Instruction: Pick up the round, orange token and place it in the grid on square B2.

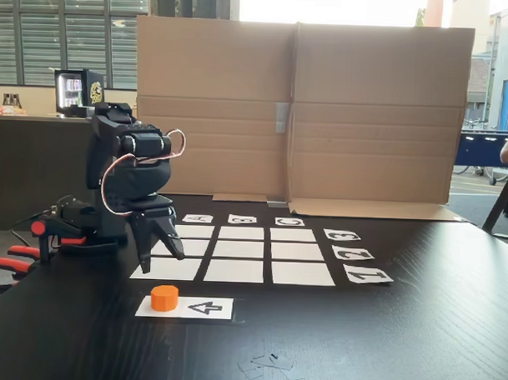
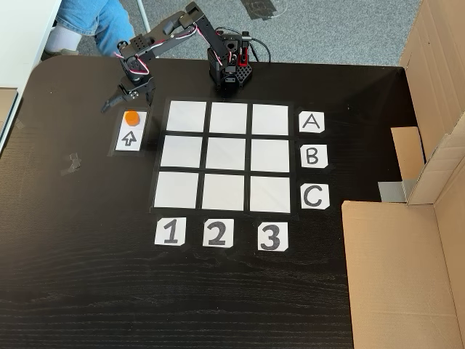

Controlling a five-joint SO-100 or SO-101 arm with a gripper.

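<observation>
Hand [image 1: 162, 252] of the black arm hangs fingers-down just above the tabletop [image 2: 87, 291], jaws parted and holding nothing; in the top-down fixed view it [image 2: 128, 98] sits just beyond the token, apart from it.

Largest on the tabletop is the grid [image 2: 226, 156], nine white cells near the middle, with square B2 [image 2: 226, 155] at its centre and nothing on it. Letter cards [image 2: 312, 156] line one side, number cards [image 2: 216, 233] another. An arrow strip [image 2: 129, 131] lies beside the grid toward the tabletop's left edge in that view. The token [image 2: 131, 116] stands on the strip's end nearest the arm; in the side fixed view it [image 1: 164, 298] is in front of the hand.

Risks, as I judge them: the short puck could be nudged off by one finger if the descent is off-centre. All nine cells look alike, so a drop in a neighbour of B2 is easy.

Cardboard walls [image 1: 298, 108] and orange clamps [image 1: 18, 261] stand well apart from the path; nothing blocks it.
</observation>
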